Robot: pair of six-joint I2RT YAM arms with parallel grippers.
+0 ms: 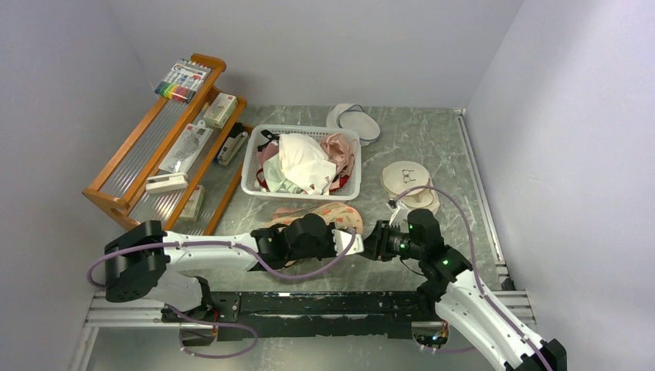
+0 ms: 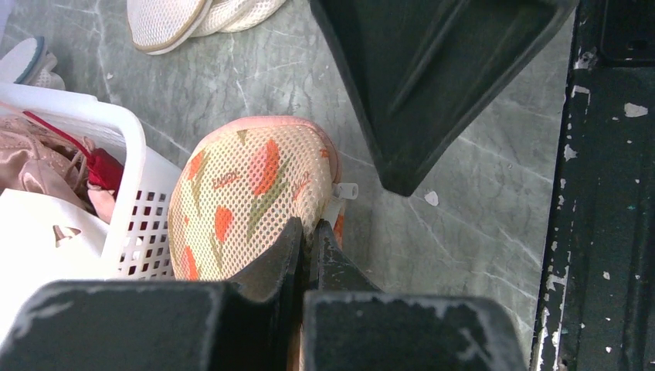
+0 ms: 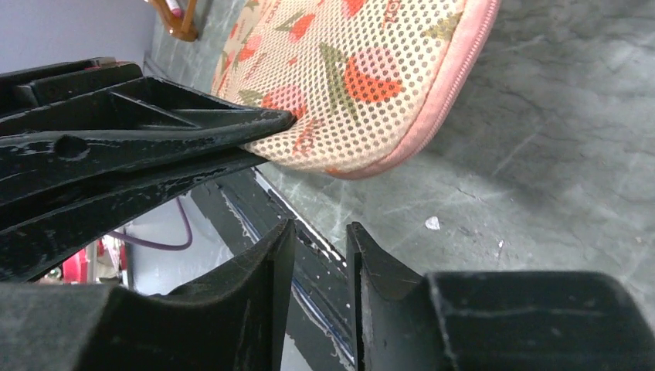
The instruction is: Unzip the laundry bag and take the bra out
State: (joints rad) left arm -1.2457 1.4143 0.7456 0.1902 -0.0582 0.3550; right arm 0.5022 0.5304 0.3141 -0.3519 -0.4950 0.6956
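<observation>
Barely started: laundry bag (image 2: pixel 247 193) looks zipped shut, no bra visible; left hand (image 2: pixel 307 236) pinches its edge, right hand (image 3: pixel 318 263) narrowly open, empty, just beside it

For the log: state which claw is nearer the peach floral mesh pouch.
Left. The left claw pinches the edge of the peach floral mesh pouch; the right claw hovers just beside it, slightly open, not touching.

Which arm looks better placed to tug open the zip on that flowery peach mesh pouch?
Right. The right gripper is empty, jaws slightly apart, facing the pink-trimmed edge of the peach flower-print mesh laundry bag. The left gripper is pinching that bag, so it likely serves as anchor.
</observation>
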